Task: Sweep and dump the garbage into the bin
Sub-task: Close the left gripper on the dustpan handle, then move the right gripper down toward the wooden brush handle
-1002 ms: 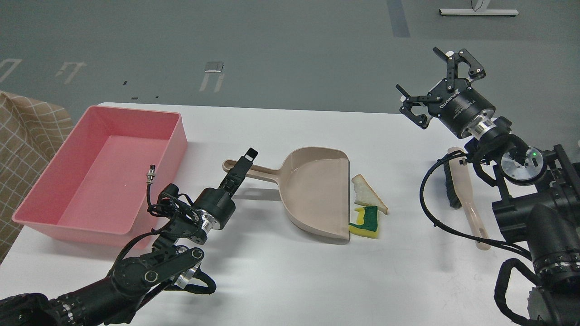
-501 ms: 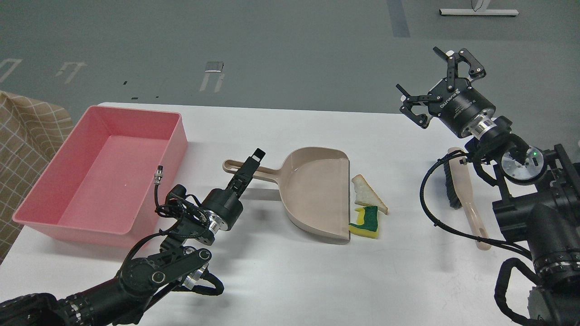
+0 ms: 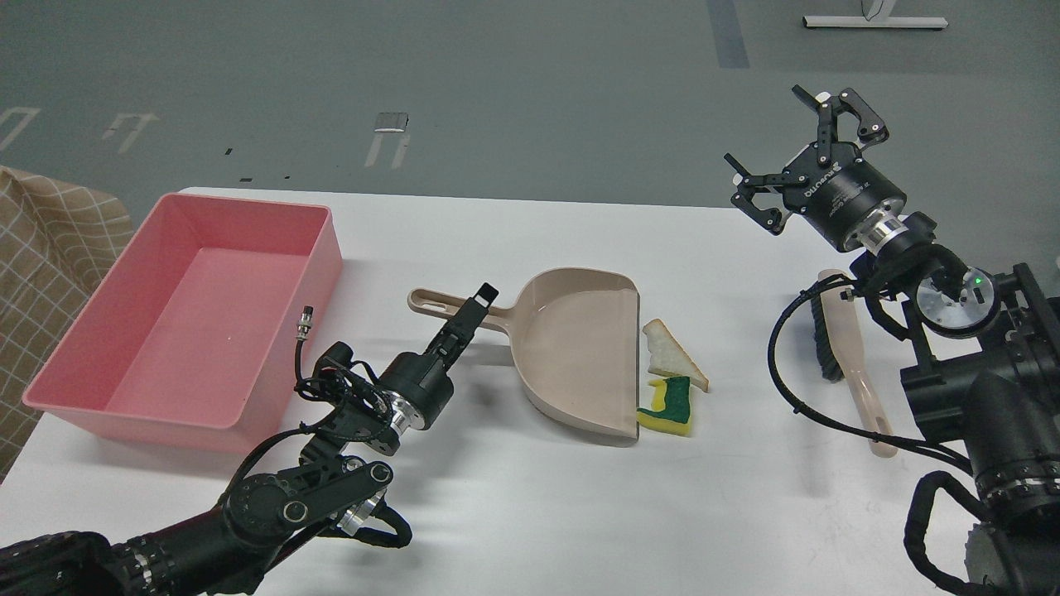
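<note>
— Garbage? Bread slice (image 3: 672, 358) and yellow-green sponge (image 3: 669, 406), mid-table, touching the dustpan (image 3: 580, 352) mouth; pink bin (image 3: 186, 314) at the left edge.

— Handling? Probably light, soft, easily pushed; better swept than pinched, with the dustpan held at its stiff handle.

— Grippers? Left gripper (image 3: 474, 308) over that handle, seen edge-on, jaw state impossible to tell. Right gripper (image 3: 807, 157) spread wide, empty, raised above the brush (image 3: 849, 348) near the right edge, well apart from the scraps.

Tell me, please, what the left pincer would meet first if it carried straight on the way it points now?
Most likely the handle of the dustpan. The left pincer points up and to the right, and its tip overlaps that handle in the head view. Whether it is above the handle or level with it cannot be told.
</note>
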`<act>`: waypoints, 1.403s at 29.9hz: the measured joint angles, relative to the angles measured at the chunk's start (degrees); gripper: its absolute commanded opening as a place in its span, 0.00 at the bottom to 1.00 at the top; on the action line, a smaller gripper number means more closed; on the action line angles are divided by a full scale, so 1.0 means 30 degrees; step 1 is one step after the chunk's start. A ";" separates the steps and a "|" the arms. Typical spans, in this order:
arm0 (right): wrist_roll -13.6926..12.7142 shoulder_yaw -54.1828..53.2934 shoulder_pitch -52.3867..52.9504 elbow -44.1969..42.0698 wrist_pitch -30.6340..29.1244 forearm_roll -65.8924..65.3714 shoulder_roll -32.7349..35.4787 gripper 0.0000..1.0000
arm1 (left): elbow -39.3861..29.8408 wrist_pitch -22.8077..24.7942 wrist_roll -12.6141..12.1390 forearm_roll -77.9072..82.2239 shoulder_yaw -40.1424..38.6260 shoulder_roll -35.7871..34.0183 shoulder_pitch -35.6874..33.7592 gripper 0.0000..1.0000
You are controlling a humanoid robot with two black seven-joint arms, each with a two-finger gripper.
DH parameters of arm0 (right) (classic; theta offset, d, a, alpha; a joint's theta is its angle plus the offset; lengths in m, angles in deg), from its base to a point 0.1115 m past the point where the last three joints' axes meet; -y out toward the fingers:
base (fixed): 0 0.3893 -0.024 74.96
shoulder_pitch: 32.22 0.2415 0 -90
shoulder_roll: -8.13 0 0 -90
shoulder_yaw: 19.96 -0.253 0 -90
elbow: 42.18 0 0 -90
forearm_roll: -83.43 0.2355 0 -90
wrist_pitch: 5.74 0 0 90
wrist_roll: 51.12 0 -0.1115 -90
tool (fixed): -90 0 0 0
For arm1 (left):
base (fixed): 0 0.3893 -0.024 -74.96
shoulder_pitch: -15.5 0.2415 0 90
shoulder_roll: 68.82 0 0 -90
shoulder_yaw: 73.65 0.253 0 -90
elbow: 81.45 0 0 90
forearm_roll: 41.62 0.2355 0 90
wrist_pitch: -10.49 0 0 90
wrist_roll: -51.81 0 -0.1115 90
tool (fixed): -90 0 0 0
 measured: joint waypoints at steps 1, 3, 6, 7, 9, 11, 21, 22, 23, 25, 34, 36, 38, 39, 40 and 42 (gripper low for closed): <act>-0.0006 0.0000 -0.0008 0.0000 0.0000 0.0000 0.0000 1.00 | 0.0000 0.0000 -0.0031 -0.0008 0.0000 -0.0002 -0.0022 0.48; -0.0013 0.0000 -0.0014 0.0001 0.0000 0.0000 0.0000 1.00 | 0.0000 0.0000 -0.0116 -0.0019 -0.0001 -0.0002 -0.0038 0.44; -0.0014 0.0000 -0.0018 0.0016 0.0000 0.0000 -0.0002 1.00 | 0.0000 0.0001 -0.0184 -0.0038 -0.0002 -0.0003 -0.0039 0.40; -0.0014 0.0000 -0.0018 0.0022 0.0000 0.0000 -0.0003 1.00 | 0.0000 0.0001 -0.0188 -0.0043 -0.0001 -0.0003 -0.0039 0.38; -0.0001 0.0000 -0.0019 0.0025 0.0000 0.0000 -0.0012 1.00 | 0.0000 0.0012 -0.0192 -0.0048 -0.0001 -0.0003 -0.0021 0.32; 0.0004 0.0000 -0.0019 0.0027 0.0000 0.0000 -0.0015 1.00 | 0.0000 0.0028 -0.0195 -0.0051 0.0003 -0.0003 0.0016 0.25; -0.0008 0.0000 -0.0048 0.0059 0.0000 -0.0001 -0.0019 1.00 | -0.0008 0.0154 -0.0195 -0.0083 0.0012 0.0025 0.0031 0.00; -0.0009 0.0001 -0.0048 0.0059 0.0000 0.0000 -0.0019 1.00 | -0.0009 0.0167 -0.0196 -0.0083 0.0012 0.0026 0.0033 0.00; -0.0012 0.0010 -0.0048 0.0060 0.0000 0.0000 -0.0019 1.00 | -0.0009 0.0178 -0.0196 -0.0083 0.0013 0.0027 0.0040 0.00; -0.0032 0.0013 -0.0049 0.0060 0.0000 0.0000 -0.0018 1.00 | -0.0010 0.0211 -0.0197 -0.0083 0.0028 0.0027 0.0045 0.00; -0.0114 0.0092 -0.0048 0.0113 0.0000 -0.0038 0.0104 1.00 | -0.0061 0.0366 -0.0213 -0.0084 0.0272 -0.0115 -0.0089 0.00; -0.0149 0.0207 0.0031 0.0139 0.0000 -0.0070 0.0274 1.00 | -0.0061 0.0374 -0.0212 -0.0084 0.0278 -0.0139 -0.0123 0.00; -0.0202 0.0421 0.0152 0.0237 0.0000 -0.0100 0.0441 1.00 | -0.0064 0.0374 -0.0212 -0.0084 0.0280 -0.0150 -0.0136 0.00; -0.0226 0.0627 0.0193 0.0260 0.0000 -0.0158 0.0524 1.00 | -0.0073 0.0375 -0.0211 -0.0084 0.0280 -0.0161 -0.0149 0.00; -0.0251 0.0910 0.0232 0.0267 0.0000 -0.0216 0.0645 1.00 | -0.0080 0.0378 -0.0210 -0.0084 0.0281 -0.0169 -0.0179 0.00; -0.0271 0.1774 0.0452 0.0303 0.0000 -0.0272 0.1193 1.00 | -0.0088 0.0377 -0.0203 -0.0084 0.0307 -0.0188 -0.0247 0.00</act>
